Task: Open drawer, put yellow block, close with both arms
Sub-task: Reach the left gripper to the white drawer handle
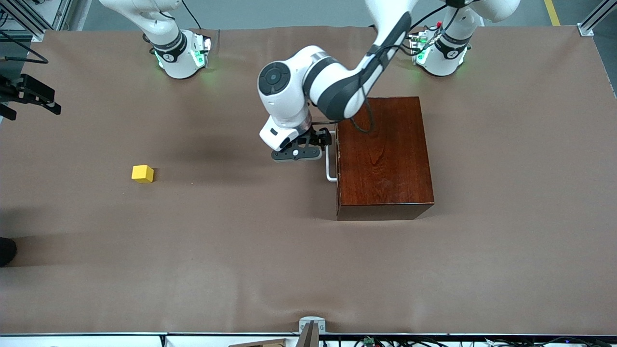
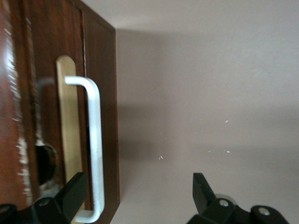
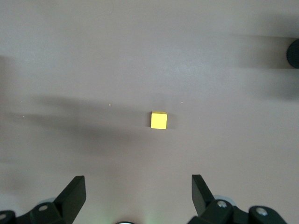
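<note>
The left gripper (image 1: 315, 144) is spread wide at the closed drawer's (image 2: 100, 116) white handle (image 1: 329, 166) for the pull, while the right gripper (image 3: 138, 196) waits released above the yellow block (image 1: 142, 174), lying toward the table's (image 1: 241, 250) right-arm edge.
</note>
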